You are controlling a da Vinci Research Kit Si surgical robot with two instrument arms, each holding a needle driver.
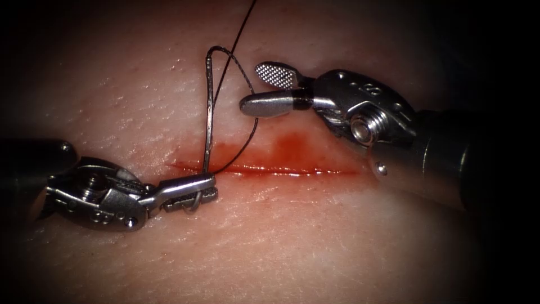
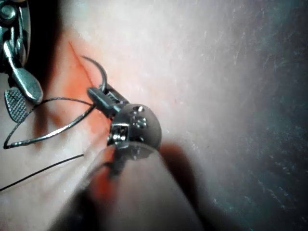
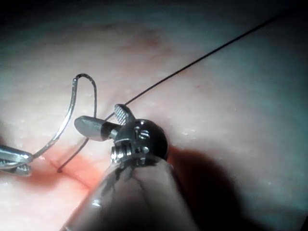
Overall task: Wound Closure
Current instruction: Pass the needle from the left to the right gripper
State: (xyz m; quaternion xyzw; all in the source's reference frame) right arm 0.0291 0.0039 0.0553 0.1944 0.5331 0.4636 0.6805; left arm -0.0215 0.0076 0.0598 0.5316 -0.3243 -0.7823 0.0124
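The big pale pink slab of tissue (image 1: pixel 315 242) is seen under both tools. A long thin cut (image 1: pixel 315 171) runs across it from side to side, and a wet patch of red fluid (image 1: pixel 289 147) lies along it and just beyond it.

The right arm's shiny metal tool is held over the far side of the cut. Its pincer (image 1: pixel 251 87) is spread wide and nothing is held in it. It is just beside a loop of thread.

The left arm's smaller metal tool is laid low at the left end of the cut, on the near side. Its pincer (image 1: pixel 211 186) is pressed together on the thin silver curved needle (image 1: pixel 208 112), close to one end of its curve. From there the needle's long body rises across the cut, and it seems to be out of the tissue. At its far end the fine dark thread (image 1: pixel 251 126) is bent back and led down into the cut near its left end. Another length is led up and away.

A stitch at the left end is judged to be in hand. For a next move, a firm hold on the needle would be needed, and the thread loop should be kept clear of the spread pincer.
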